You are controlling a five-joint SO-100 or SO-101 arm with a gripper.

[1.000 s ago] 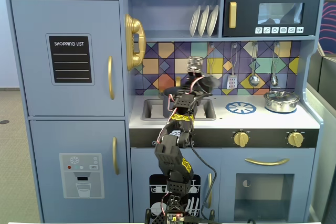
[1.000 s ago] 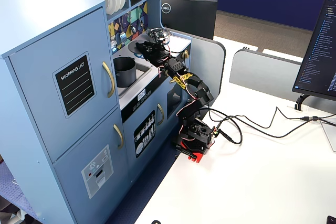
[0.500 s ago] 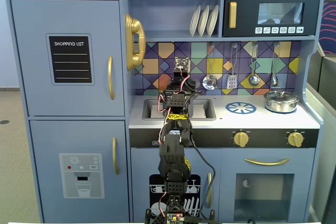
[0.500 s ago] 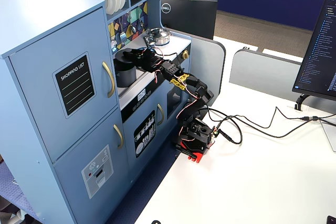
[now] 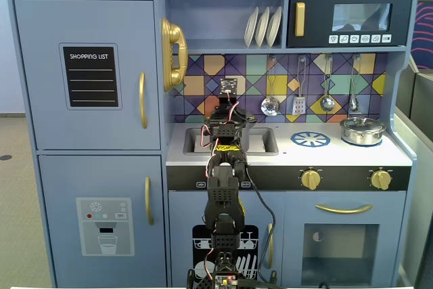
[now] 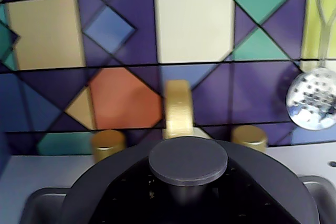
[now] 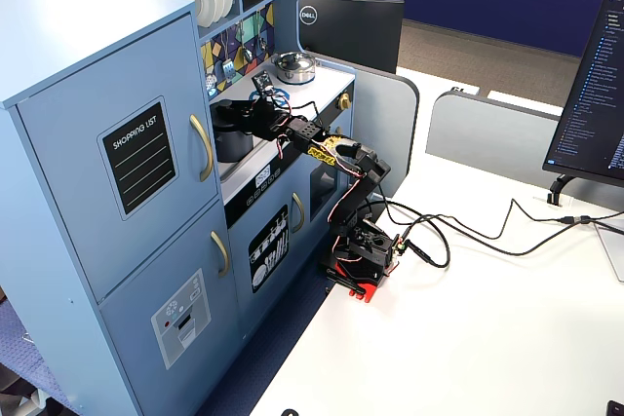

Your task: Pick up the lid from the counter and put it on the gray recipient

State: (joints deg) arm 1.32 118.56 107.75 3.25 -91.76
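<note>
The dark-gray lid [image 6: 105,182] with its round central knob [image 6: 188,160] fills the bottom of the wrist view, close to the camera. Black shapes flank the knob's stem there, which I take for my gripper [image 6: 186,195] shut on it. In a fixed view the gripper [image 7: 247,114] reaches level over the sink and holds the lid [image 7: 227,106] at the top of the gray pot [image 7: 230,143]. I cannot tell whether lid and pot touch. In the front fixed view the arm and gripper [image 5: 226,118] hide both.
The sink [image 5: 260,141] lies under the gripper, with the gold tap [image 6: 178,111] and two gold knobs just behind the lid. A shiny silver pot [image 5: 362,130] stands on the counter at the right. Utensils, among them a skimmer [image 6: 314,106], hang on the tiled back wall.
</note>
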